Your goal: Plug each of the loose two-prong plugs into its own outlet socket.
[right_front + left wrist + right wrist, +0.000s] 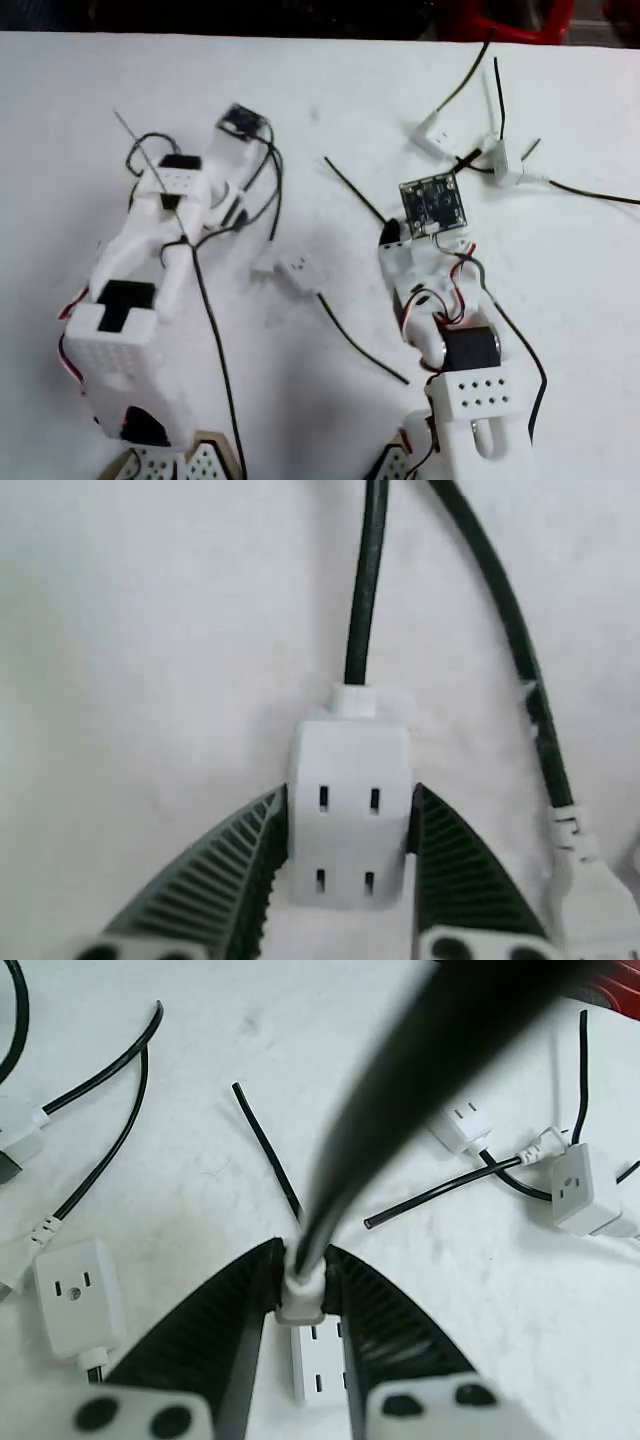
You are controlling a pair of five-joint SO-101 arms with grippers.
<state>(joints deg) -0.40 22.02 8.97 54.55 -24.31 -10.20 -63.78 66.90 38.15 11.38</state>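
White plastic socket block (348, 830) clamped in left tool (349, 794); right tool (303, 1252) pinches white cord-end connector (316, 1355) at its neck. Risk: it could pivot there, so mating misaligns.

The left pincer (348, 800) clamps a white outlet socket (348, 760) on the surface (130, 630); its black cord (365, 580) leads away, another cord (500, 610) alongside.

White arms (125, 345), ribbed black end effectors (305, 1253)
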